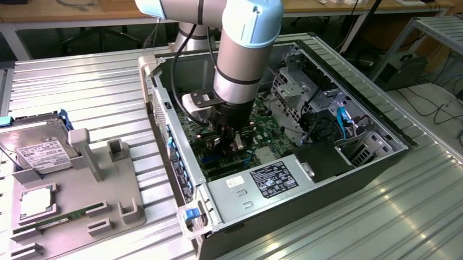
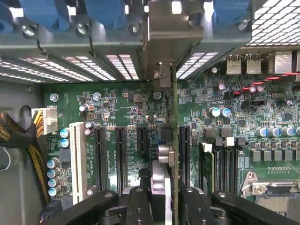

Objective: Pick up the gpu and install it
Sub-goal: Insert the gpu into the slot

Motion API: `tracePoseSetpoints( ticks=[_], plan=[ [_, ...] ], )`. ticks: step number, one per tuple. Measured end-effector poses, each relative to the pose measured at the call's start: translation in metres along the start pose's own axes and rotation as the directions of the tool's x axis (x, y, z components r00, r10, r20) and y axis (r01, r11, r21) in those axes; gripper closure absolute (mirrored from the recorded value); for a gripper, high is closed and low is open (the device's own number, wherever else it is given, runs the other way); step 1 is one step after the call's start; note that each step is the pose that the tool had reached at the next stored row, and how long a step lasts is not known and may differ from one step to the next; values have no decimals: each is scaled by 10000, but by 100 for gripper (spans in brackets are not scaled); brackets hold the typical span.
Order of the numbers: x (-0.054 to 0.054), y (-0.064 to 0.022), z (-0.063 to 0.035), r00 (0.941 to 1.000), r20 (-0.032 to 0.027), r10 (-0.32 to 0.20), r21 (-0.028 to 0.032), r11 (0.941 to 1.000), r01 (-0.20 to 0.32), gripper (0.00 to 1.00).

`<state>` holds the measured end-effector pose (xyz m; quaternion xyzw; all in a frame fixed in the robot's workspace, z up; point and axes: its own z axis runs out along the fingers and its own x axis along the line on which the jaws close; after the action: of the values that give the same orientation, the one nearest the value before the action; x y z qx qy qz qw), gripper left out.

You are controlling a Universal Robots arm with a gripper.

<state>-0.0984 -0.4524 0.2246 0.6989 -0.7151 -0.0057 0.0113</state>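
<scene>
Arm: reaches down into the open computer case on the metal table.
Gripper: low over the motherboard, its 2 fingers clenched on the gpu.
Gpu: held on edge between the fingers, standing over the motherboard among the black expansion slots, its silver bracket at the case's rear wall.
White slot: beside the black ones.
Exterior view's left: grey fixture tray on the table, with a hard drive propped at its far end.
</scene>
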Motion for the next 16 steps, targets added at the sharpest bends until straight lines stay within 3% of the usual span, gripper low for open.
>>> tracePoseSetpoints(
  ticks=[14,16],
  plan=[
    [30,-1,-5,10000,-6,0,-2,10000,0,71],
    [29,0,-47,10000,-10,-1,-4,10000,1,71]
  ],
)
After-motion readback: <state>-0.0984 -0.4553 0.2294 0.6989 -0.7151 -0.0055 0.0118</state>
